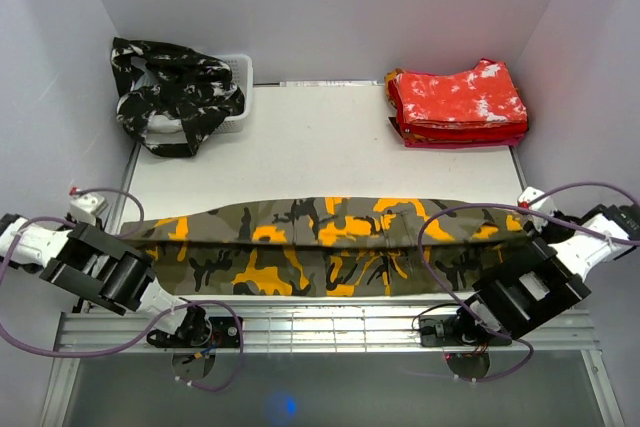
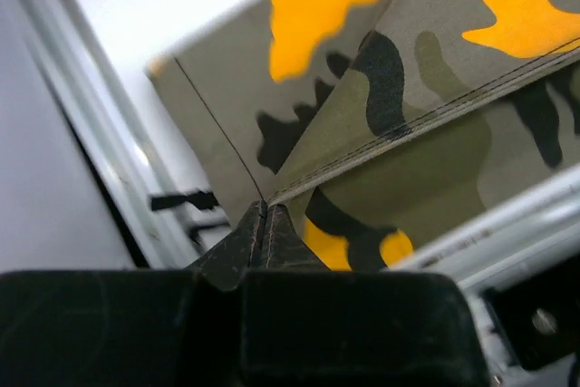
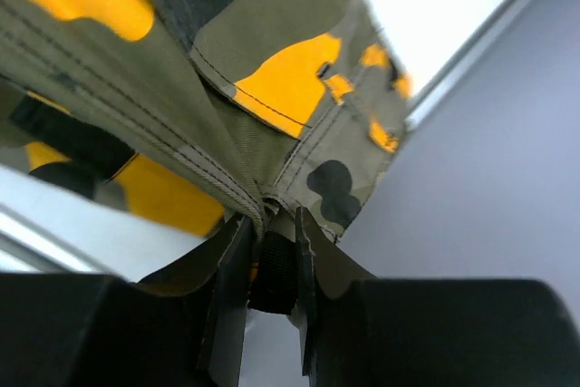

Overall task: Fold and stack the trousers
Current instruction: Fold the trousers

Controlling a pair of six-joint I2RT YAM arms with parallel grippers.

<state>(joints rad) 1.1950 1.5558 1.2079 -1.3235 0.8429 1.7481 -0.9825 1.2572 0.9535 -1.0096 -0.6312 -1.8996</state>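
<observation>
Though walled in white, the table (image 1: 330,147) — pale — bears olive trousers (image 1: 330,244).

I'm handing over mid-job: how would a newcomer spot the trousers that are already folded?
Look to the far right corner of the white table. The red trousers lie there, blotched with white. They alone are folded into a flat stack: the black-and-white pair is heaped over a basket far left, the olive pair stretched along the near edge.
</observation>
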